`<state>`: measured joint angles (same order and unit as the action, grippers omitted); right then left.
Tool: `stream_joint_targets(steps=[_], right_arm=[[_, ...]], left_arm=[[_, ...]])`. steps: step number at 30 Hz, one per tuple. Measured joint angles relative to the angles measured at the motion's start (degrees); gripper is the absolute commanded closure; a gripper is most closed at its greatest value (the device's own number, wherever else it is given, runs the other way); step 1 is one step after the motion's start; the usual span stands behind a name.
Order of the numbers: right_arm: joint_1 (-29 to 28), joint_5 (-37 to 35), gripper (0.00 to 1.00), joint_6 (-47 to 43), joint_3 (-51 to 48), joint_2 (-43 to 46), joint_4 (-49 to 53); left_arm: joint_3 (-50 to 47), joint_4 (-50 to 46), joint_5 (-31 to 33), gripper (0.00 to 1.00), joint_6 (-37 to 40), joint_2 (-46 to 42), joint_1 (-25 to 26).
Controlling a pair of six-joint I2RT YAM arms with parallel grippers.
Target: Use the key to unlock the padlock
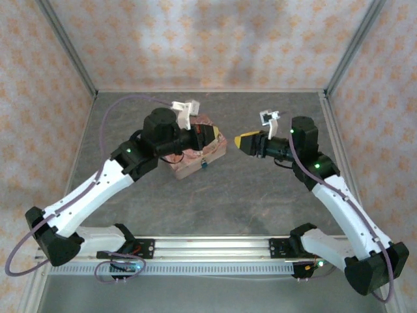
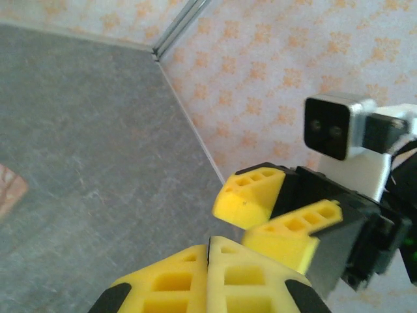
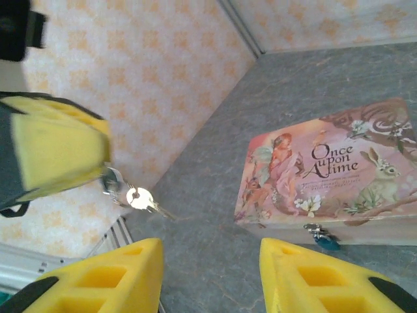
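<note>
The key (image 3: 141,198) is small and silvery. It dangles on a ring from the yellow fingers of my left gripper (image 3: 98,163), which is shut on that ring. In the left wrist view the left gripper (image 2: 210,246) has its pads pressed together, and the key is hidden there. The blue padlock (image 3: 324,239) hangs on the front clasp of the pink floral box (image 3: 326,163). My right gripper (image 3: 212,254) stands open and empty, facing the left gripper (image 1: 220,138) across a small gap. The right gripper (image 1: 242,142) hovers just right of the box (image 1: 192,162).
The box sits on the grey table (image 1: 247,195) left of centre. Patterned walls with metal corner posts (image 1: 65,45) close in the back and both sides. A rail (image 1: 215,246) runs along the near edge between the arm bases. The right wrist camera (image 2: 332,127) faces the left gripper.
</note>
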<state>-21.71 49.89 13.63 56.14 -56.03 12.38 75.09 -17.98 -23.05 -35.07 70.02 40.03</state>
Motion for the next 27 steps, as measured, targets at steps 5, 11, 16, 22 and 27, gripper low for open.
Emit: stream_joint_targets(steps=[5, 11, 16, 22, 27], right_arm=[[0.13, 1.9, 0.57, 6.8, -2.34, 0.04, -8.96], [0.13, 5.88, 0.46, 18.51, -5.22, -1.03, -23.69], [-0.17, 8.57, 0.44, 27.76, -5.44, -2.36, -37.29], [-2.6, 10.1, 0.43, 30.53, -6.36, -2.86, -42.23], [-4.39, 11.45, 0.53, 30.29, -6.36, -3.17, -42.29]], left_arm=[[1.81, -4.22, -0.72, 1.0, 5.86, -1.05, 0.0], [1.7, -3.85, -4.42, 1.0, 8.81, -1.11, 0.0], [1.25, -0.15, -7.41, 1.0, 9.05, -1.31, 0.0], [0.59, 4.94, -9.94, 1.0, 7.93, -1.33, 0.0], [0.44, 6.95, -11.06, 1.0, 7.48, -1.81, 0.0]])
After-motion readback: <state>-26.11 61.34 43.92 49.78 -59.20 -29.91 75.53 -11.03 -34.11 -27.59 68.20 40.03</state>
